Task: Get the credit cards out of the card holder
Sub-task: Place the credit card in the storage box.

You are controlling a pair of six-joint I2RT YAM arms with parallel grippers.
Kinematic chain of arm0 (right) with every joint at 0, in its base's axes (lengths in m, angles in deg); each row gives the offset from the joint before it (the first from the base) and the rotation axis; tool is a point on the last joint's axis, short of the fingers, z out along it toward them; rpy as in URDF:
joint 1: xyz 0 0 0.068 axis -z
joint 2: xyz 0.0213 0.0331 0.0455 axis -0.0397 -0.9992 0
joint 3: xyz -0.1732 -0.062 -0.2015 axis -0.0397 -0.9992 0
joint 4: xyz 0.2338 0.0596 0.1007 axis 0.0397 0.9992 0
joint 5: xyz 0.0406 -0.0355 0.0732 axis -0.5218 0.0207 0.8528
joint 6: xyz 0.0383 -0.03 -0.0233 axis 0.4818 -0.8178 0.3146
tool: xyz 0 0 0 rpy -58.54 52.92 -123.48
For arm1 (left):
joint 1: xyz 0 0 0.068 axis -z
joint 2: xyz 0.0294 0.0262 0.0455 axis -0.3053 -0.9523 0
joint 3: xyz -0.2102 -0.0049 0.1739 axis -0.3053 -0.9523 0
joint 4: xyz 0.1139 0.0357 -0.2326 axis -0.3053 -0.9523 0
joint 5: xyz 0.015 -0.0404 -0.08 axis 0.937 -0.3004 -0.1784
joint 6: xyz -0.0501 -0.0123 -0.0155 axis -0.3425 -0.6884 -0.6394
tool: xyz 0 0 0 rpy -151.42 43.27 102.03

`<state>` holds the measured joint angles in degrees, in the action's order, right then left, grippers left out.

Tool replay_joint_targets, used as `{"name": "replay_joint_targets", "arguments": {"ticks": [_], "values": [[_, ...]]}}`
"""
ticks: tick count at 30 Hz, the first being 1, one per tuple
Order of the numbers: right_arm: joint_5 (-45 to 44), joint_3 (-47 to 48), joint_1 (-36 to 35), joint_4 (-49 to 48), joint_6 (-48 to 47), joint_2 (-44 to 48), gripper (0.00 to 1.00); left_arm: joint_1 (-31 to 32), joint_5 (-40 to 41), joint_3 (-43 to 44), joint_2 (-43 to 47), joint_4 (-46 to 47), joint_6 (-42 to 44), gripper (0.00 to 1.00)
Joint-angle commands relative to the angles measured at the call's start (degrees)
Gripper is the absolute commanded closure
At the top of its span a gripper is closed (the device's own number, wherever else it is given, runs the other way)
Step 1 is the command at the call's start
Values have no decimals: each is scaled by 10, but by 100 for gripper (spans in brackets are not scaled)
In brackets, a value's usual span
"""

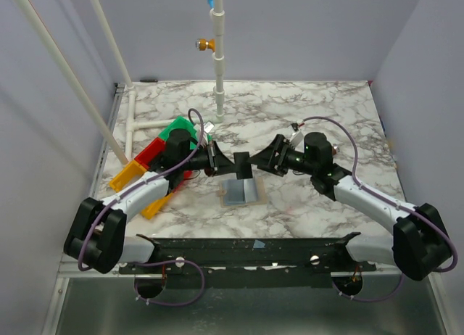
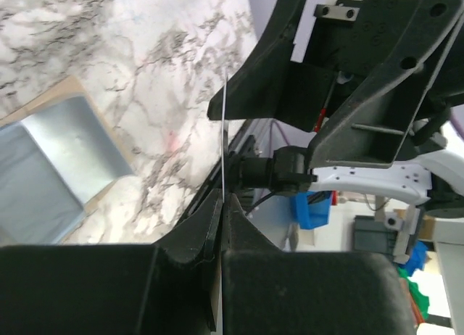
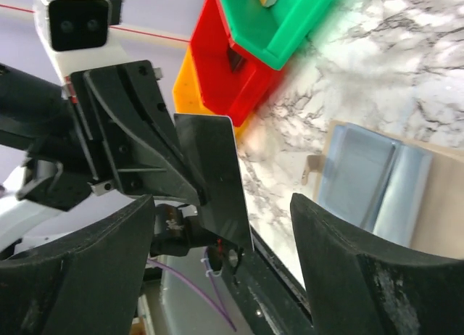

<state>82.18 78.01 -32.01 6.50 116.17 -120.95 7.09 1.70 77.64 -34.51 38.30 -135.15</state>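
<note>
Just beneath both grippers the card holder (image 1: 241, 192) lies spread open, emptied side up, while the left gripper (image 1: 217, 159) clamps tight on a dark credit card (image 1: 241, 163), the right gripper (image 1: 261, 162) gaping wide around it, seemingly mid hand-over.

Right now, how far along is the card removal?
Done: the card holder lies open, one dark card out of it. In hand: left fingers pinch that card; right fingers stand open. Left: setting it down; whether more cards sit inside is unclear.

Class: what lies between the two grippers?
A dark credit card, pinched by the left gripper and standing inside the open right gripper; the right wrist view shows it.
</note>
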Motion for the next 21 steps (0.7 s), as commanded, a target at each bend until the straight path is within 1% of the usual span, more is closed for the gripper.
{"name": "replay_joint_targets", "arguments": {"ticks": [1, 3, 5, 9, 14, 17, 21], "values": [[-40, 22, -4, 55, -38, 20, 19, 2, 49, 47, 35, -130, 91, 100], [-60, 32, -4, 82, -54, 24, 17, 2, 82, 68, 45, -209, 135, 100], [-79, 38, -4, 103, -70, 29, 16, 3, 129, 93, 56, -286, 180, 100], [-102, 47, -4, 132, -93, 35, 16, 5, 233, 135, 77, -414, 259, 100], [-114, 53, -4, 150, -115, 37, 15, 5, 329, 186, 85, -524, 336, 100], [-123, 54, -4, 169, -126, 41, 15, 5, 368, 216, 83, -576, 382, 100], [-130, 55, -4, 176, -139, 48, 15, 3, 458, 263, 68, -649, 437, 100]]}}
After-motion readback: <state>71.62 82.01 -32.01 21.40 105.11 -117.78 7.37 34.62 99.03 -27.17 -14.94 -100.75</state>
